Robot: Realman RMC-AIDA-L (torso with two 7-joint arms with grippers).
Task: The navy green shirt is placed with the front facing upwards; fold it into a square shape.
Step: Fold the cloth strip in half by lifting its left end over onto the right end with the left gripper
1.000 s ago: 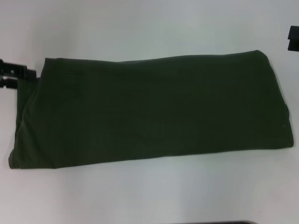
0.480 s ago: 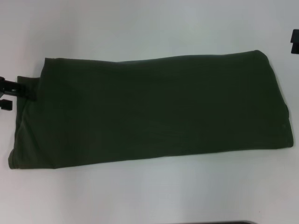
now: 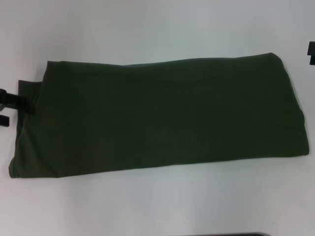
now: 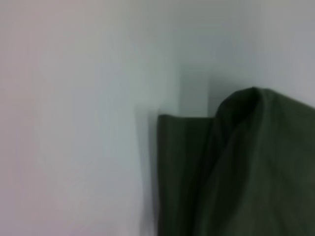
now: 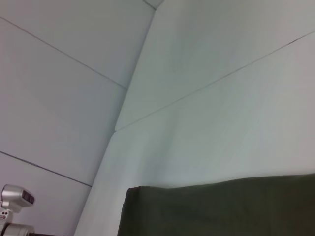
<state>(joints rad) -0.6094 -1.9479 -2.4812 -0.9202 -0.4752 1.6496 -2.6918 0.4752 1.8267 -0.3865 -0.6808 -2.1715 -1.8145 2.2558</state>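
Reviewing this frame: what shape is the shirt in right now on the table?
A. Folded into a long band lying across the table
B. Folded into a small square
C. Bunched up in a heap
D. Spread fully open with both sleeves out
A: in the head view the navy green shirt lies flat as one long band across the white table, plain green side up, with no sleeves spread out and no lettering showing.
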